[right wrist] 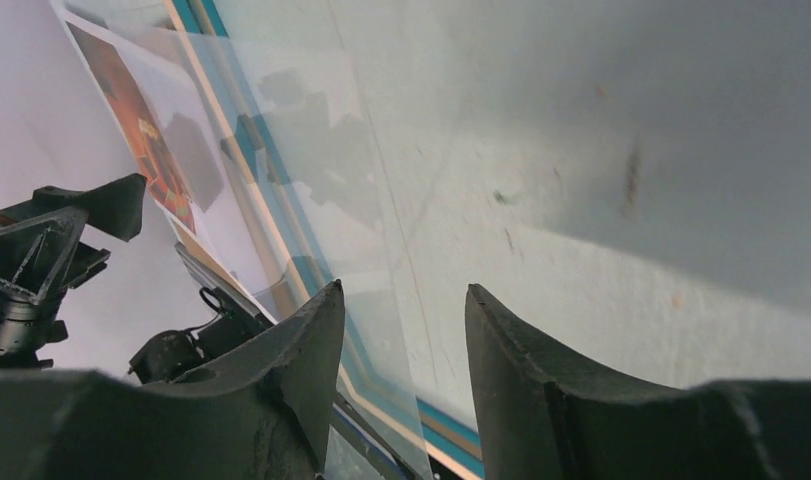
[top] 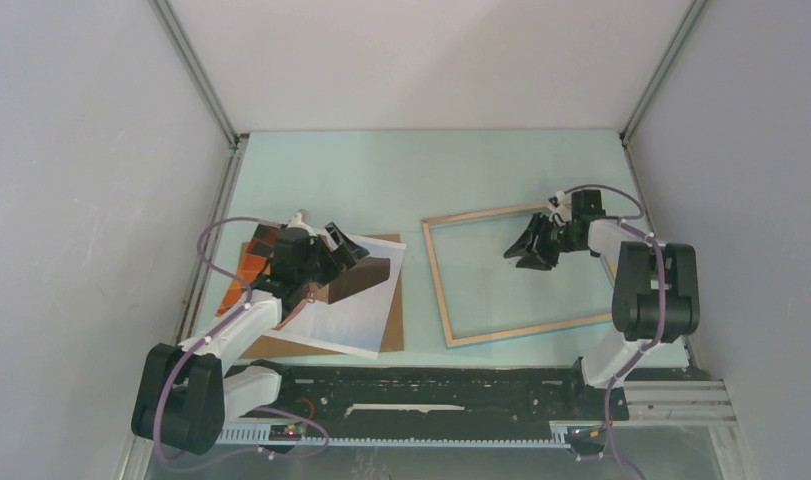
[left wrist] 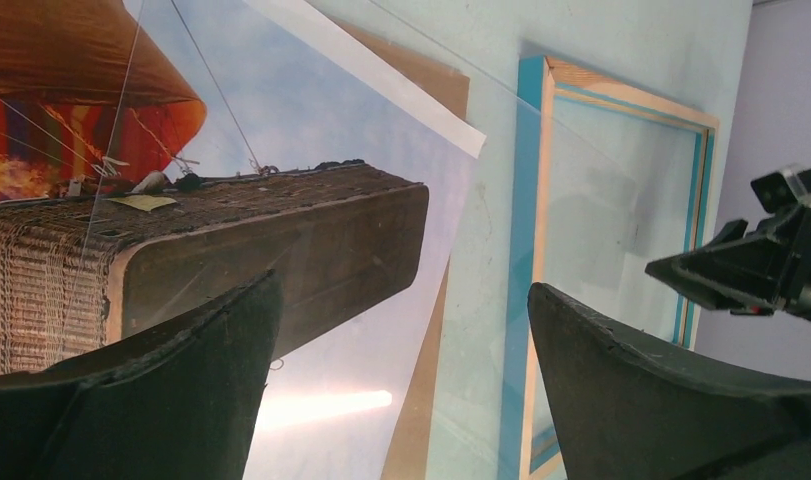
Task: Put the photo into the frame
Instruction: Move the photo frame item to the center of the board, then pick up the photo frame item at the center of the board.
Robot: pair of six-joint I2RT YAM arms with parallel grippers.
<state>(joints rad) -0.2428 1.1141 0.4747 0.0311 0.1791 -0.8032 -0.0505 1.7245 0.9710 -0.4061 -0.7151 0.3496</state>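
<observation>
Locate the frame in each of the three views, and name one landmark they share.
Top external: the frame lies flat on the table, right of centre.
Left wrist: the frame is right of centre, its blue-and-wood rail running top to bottom.
Right wrist: the frame shows as a rail crossing diagonally from upper left to bottom centre.
Shared landmark: the photo, just past the frame's rail in all three.
</observation>
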